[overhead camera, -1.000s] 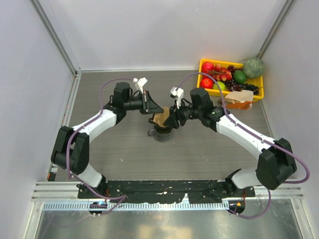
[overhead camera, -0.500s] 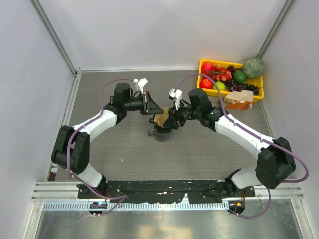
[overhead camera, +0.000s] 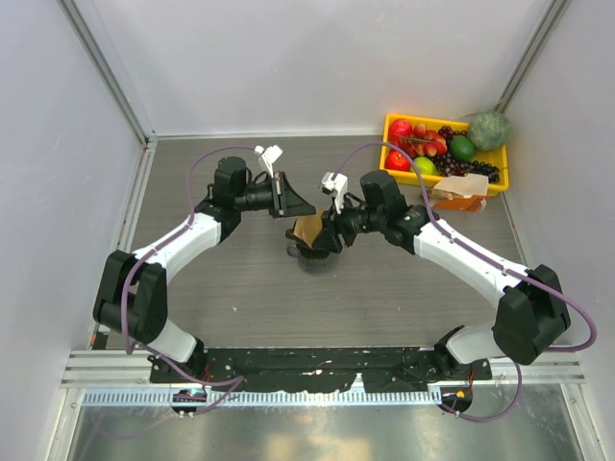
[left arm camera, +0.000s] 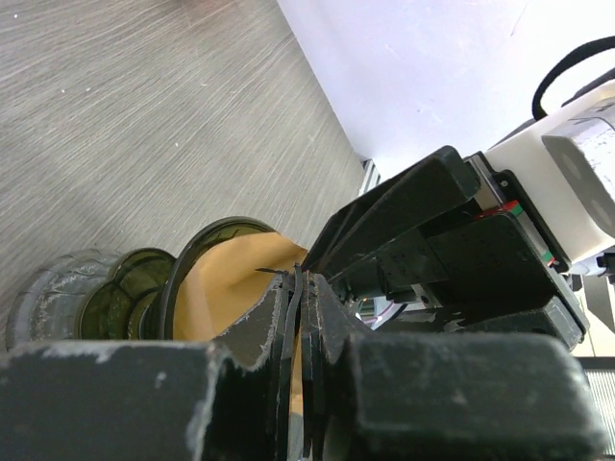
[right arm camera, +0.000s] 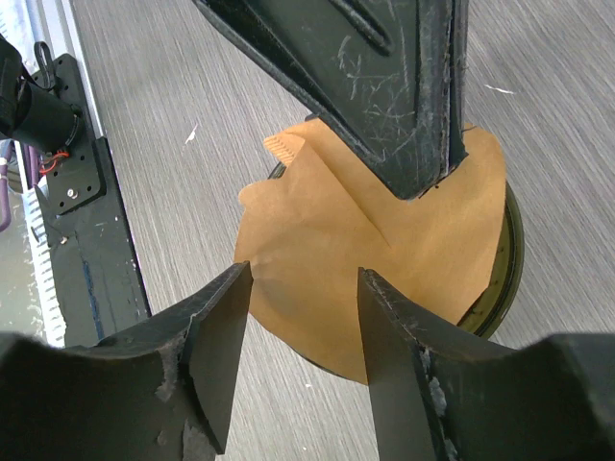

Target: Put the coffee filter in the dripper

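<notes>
A small red and green mark [left arm camera: 512,207] is seen on the right arm's housing in the left wrist view; it is too small to be read.

The filter [right arm camera: 365,240] is not gripped by the left tool [left arm camera: 296,288], whose fingers are shut at the paper's upper edge. The filter's lower part is set inside the mouth of the dripper [overhead camera: 309,255], while its upper part stands out above the rim, flattened into a fan. The dripper is stood near the middle of the desk [overhead camera: 221,279]. A translucent grey cup [left arm camera: 43,300] is seen right against the dripper's narrow end; whether the two are joined cannot be told.

The right tool [right arm camera: 305,277] is spread moderately wide, with nothing clamped between its fingers. Its tips are placed close to the filter's lower edge, and whether the paper is touched cannot be told.

At the far right corner of the desk, a yellow bin [overhead camera: 389,123] is filled with fruit: red apples [overhead camera: 401,129], a lime [overhead camera: 463,147] and dark grapes [overhead camera: 459,166]. A green netted ball [overhead camera: 489,130] is lodged at the bin's far right corner. A brown paper piece [overhead camera: 459,199] is laid against the bin's near side.
</notes>
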